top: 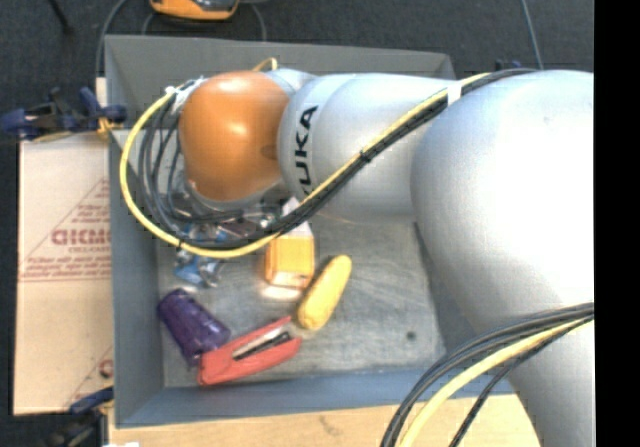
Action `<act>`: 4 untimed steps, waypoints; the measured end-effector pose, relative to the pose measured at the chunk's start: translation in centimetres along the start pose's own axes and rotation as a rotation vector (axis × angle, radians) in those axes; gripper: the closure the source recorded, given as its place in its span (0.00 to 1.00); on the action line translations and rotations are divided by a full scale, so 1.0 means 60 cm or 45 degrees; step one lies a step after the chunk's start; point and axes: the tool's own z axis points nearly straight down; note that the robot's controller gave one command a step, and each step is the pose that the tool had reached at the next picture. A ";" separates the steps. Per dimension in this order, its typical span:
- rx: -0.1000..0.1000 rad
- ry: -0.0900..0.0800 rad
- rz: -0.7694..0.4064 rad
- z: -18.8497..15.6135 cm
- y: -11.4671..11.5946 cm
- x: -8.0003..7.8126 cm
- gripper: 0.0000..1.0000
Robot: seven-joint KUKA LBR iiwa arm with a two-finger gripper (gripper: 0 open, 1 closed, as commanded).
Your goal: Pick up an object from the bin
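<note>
Gripper (215,227), under the arm's orange wrist cover (232,135), low over the left-centre of the grey bin (300,57); open or closed, can't tell. Just below it: small blue piece (197,270), w/ an orange block (288,263) beside. Toward the front: yellow banana-shaped obj. (325,292), red tool (250,350), purple obj. (190,323) at front left.

Arm (400,155) extended leftward
The arm enters from the right; the orange wrist cover (232,135) tops the gripper (213,222); cables (133,197) loop round the wrist.
</note>
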 end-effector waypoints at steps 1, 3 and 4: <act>-0.003 0.009 0.021 -0.090 0.000 -0.003 1.00; 0.007 0.001 -0.025 -0.206 0.008 0.010 1.00; 0.018 -0.014 0.009 -0.188 -0.005 0.002 1.00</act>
